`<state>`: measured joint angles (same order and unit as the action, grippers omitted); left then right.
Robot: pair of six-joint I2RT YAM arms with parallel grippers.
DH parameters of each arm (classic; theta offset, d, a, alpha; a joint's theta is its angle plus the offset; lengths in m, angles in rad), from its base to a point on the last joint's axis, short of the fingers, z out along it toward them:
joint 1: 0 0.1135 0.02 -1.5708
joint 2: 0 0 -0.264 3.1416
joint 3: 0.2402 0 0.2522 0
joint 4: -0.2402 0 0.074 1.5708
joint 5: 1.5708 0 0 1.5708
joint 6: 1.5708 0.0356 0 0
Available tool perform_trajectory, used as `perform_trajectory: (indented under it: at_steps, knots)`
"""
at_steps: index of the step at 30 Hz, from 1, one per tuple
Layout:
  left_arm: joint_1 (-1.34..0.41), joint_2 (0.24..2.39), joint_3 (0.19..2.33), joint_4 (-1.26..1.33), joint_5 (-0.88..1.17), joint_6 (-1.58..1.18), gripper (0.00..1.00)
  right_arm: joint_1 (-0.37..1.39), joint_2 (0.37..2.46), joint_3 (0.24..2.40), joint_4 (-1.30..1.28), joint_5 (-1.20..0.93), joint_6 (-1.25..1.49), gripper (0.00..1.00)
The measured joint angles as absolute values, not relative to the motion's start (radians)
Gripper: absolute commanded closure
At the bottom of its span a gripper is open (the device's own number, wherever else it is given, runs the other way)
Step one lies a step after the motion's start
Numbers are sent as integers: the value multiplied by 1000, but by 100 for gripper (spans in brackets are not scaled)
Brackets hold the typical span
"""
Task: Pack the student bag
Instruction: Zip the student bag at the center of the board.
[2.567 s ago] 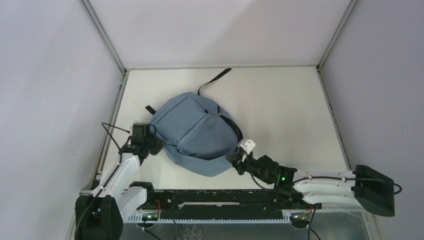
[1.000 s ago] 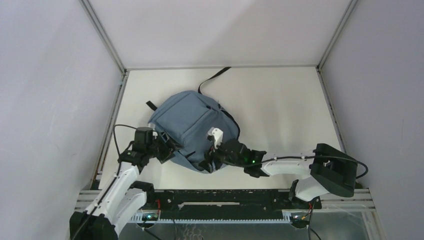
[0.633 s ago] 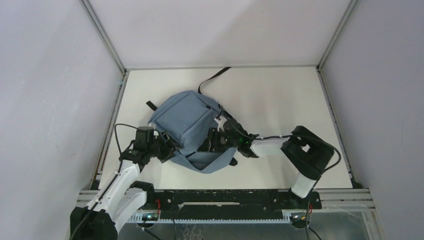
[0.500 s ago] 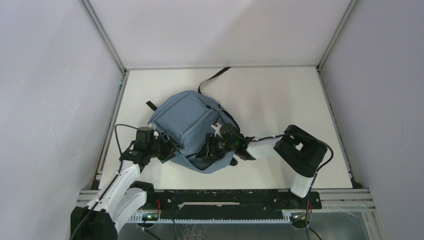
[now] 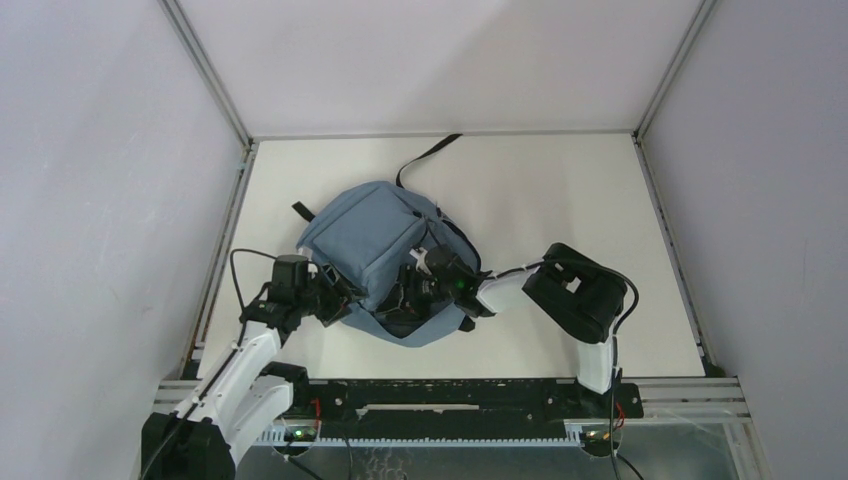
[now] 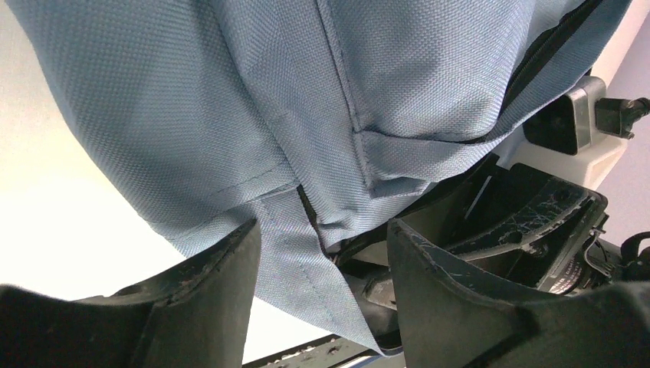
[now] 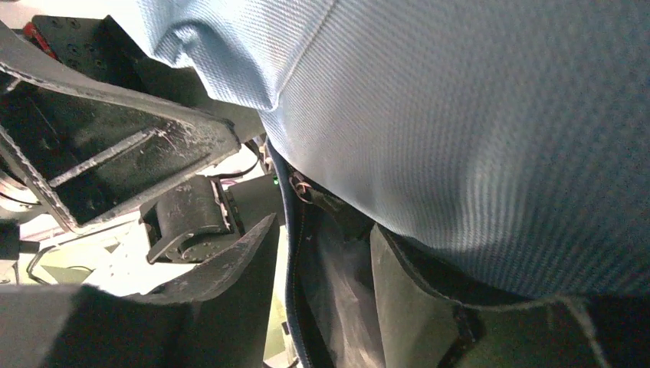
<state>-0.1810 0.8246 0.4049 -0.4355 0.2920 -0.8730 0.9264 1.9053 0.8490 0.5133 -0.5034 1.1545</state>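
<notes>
A pale cream tabletop [image 5: 560, 190], walled on three sides, carries the student bag [image 5: 375, 240] left of centre, its black strap [image 5: 428, 158] apparently trailing flat toward the far edge.

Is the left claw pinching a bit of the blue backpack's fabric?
No, in the left wrist view a flap of the backpack runs down between the two open fingers of the left claw.

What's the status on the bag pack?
Left gripper part open at student bag flap. Right gripper at its opening, jaw state unclear. No obstructions visible.
</notes>
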Motion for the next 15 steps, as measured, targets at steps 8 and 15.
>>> perform_trajectory:
  at_steps: [8,15]
  knots:
    - [-181,825,405,-434,292,-873,35,925,1914,880,513,-467,1166,54]
    - [-181,825,388,-426,292,-873,35,919,1922,894,489,-442,1169,59]
